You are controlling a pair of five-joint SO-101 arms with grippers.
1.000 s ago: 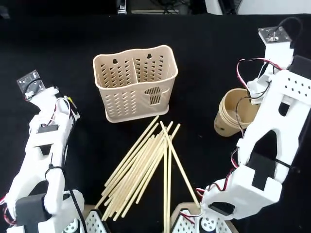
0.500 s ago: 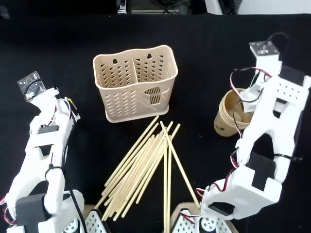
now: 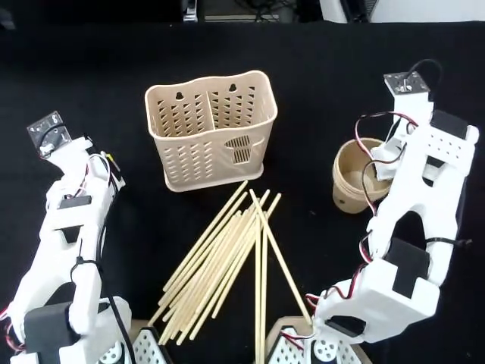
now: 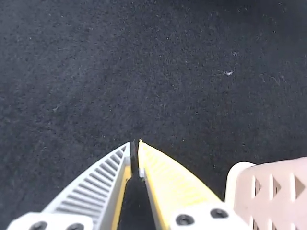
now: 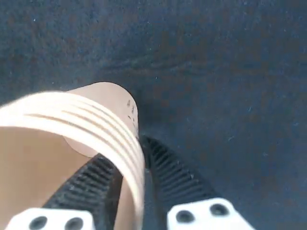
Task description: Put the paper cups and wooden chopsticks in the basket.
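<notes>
A stack of paper cups [image 3: 353,180] rests tilted on the black cloth at the right. My right gripper [image 3: 381,171] is shut on its rim, one black finger [image 5: 100,175] inside the cups [image 5: 86,124] and the other outside the wall. A pile of wooden chopsticks [image 3: 220,262] lies fanned out in the middle near the front. Behind it stands the beige slotted basket [image 3: 211,129] with two compartments, nothing in them. At the left, my left gripper [image 3: 114,171] is shut on nothing, its tips [image 4: 135,149] just above the cloth beside a corner of the basket [image 4: 268,191].
Black cloth covers the whole table. The two arm bases [image 3: 227,349] stand at the front edge, close to the ends of the chopsticks. Open cloth lies between the basket and the cups.
The right arm has swung in and lowered over the cups, and the stack has shifted slightly to the left in its grip. The left arm has not moved.
</notes>
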